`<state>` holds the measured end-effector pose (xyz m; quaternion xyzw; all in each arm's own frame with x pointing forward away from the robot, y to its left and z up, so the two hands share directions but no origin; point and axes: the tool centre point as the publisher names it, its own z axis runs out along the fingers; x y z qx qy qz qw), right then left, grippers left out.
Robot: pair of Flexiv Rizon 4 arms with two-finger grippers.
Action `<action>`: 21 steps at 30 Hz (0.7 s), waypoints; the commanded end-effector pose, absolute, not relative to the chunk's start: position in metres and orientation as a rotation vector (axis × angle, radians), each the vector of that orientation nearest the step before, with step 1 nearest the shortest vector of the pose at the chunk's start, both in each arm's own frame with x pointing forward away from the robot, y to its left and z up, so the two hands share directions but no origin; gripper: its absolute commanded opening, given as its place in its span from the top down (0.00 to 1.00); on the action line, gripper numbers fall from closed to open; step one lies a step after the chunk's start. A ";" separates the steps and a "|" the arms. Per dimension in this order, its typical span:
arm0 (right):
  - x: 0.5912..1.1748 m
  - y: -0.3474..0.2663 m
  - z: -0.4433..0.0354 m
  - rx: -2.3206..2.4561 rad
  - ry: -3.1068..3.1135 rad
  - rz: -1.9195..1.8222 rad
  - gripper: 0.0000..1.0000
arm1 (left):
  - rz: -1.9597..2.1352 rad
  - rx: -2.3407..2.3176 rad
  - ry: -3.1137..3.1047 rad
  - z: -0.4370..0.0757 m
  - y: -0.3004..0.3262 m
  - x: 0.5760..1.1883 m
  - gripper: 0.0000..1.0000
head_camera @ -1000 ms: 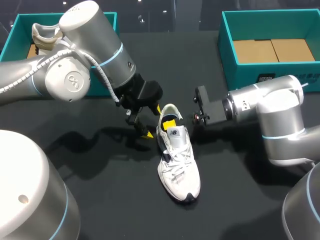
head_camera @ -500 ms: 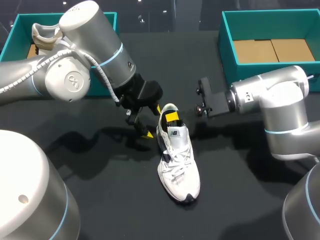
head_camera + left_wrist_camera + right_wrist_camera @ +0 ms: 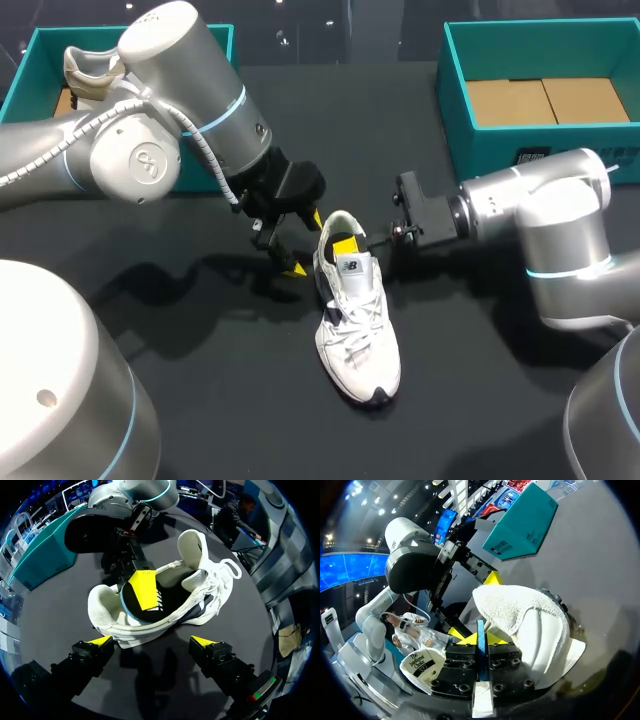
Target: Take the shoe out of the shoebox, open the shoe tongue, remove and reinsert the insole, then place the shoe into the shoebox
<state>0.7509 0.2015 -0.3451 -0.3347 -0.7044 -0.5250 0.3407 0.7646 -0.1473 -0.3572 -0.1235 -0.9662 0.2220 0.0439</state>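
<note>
The white shoe (image 3: 357, 325) lies on the black table, heel toward the back. My right gripper (image 3: 346, 243) reaches into the heel opening, one yellow finger (image 3: 142, 589) showing inside. In the right wrist view its fingers (image 3: 479, 639) are shut on the thin blue edge of the insole (image 3: 480, 630), beside the padded white heel collar (image 3: 520, 614). My left gripper (image 3: 307, 243) stands open at the heel's left side. Its two yellow tips (image 3: 151, 642) are both left of the shoe without touching it.
A teal shoebox (image 3: 458, 95) with a cardboard floor stands at the back right. Another teal box (image 3: 25, 72) at the back left holds a second shoe (image 3: 90, 75). Bare table lies in front of the white shoe.
My right gripper rose a little, then came back down into the heel opening, and its fingers closed. The left arm and the shoe stayed put.
</note>
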 end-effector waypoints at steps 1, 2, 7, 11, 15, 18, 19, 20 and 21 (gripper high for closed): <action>0.737 0.198 -0.334 -0.891 -1.873 -1.400 0.64 | 0.676 -0.378 -2.955 -0.357 -0.147 0.764 0.00; 0.738 0.197 -0.331 -0.888 -1.881 -1.407 0.61 | 0.676 -0.378 -2.955 -0.357 -0.147 0.764 0.00; 0.742 0.191 -0.320 -0.878 -1.920 -1.413 0.60 | 0.683 -0.394 -2.956 -0.354 -0.147 0.763 0.00; 0.748 0.184 -0.317 -0.897 -1.938 -1.402 0.61 | 0.688 -0.411 -2.962 -0.347 -0.144 0.762 0.00; 0.752 0.177 -0.315 -0.903 -1.939 -1.401 0.61 | 0.698 -0.404 -2.977 -0.339 -0.139 0.762 0.00; 0.754 0.175 -0.313 -0.901 -1.949 -1.402 0.61 | 0.703 -0.389 -2.985 -0.336 -0.135 0.762 0.00; 0.755 0.175 -0.312 -0.901 -1.951 -1.402 0.61 | 0.702 -0.385 -2.987 -0.335 -0.133 0.762 0.00; 0.756 0.173 -0.311 -0.901 -1.954 -1.401 0.61 | 0.703 -0.379 -2.988 -0.334 -0.131 0.762 0.00; 0.757 0.170 -0.310 -0.904 -1.957 -1.400 0.61 | 0.704 -0.374 -2.988 -0.333 -0.130 0.762 0.00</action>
